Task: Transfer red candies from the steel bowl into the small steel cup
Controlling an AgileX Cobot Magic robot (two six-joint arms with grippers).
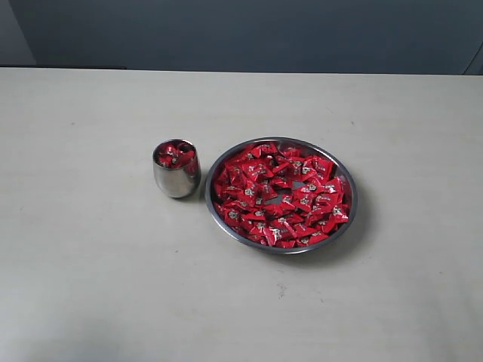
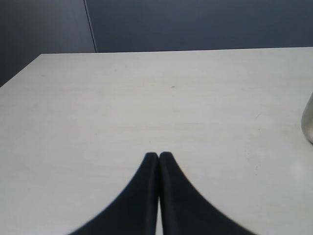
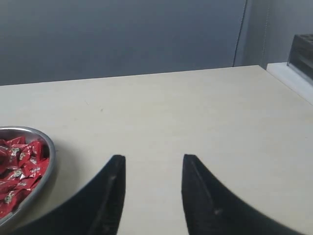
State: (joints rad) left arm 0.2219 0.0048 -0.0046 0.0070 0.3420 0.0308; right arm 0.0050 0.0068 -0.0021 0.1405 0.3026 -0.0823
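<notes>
The steel bowl (image 1: 343, 226) sits right of centre on the table, heaped with red candies (image 1: 281, 194). Touching-close on its left stands the small steel cup (image 1: 176, 181), with a few red candies (image 1: 175, 155) inside. Neither arm shows in the exterior view. My left gripper (image 2: 158, 155) is shut with nothing between its tips, over bare table; a sliver of the cup (image 2: 308, 122) shows at that view's edge. My right gripper (image 3: 153, 157) is open and empty, with the bowl's rim (image 3: 46, 164) and some candies (image 3: 19, 164) off to one side of it.
The pale table (image 1: 90, 286) has a dark wall (image 1: 241, 30) behind it. A dark box-like object (image 3: 303, 51) stands at the table's far corner in the right wrist view.
</notes>
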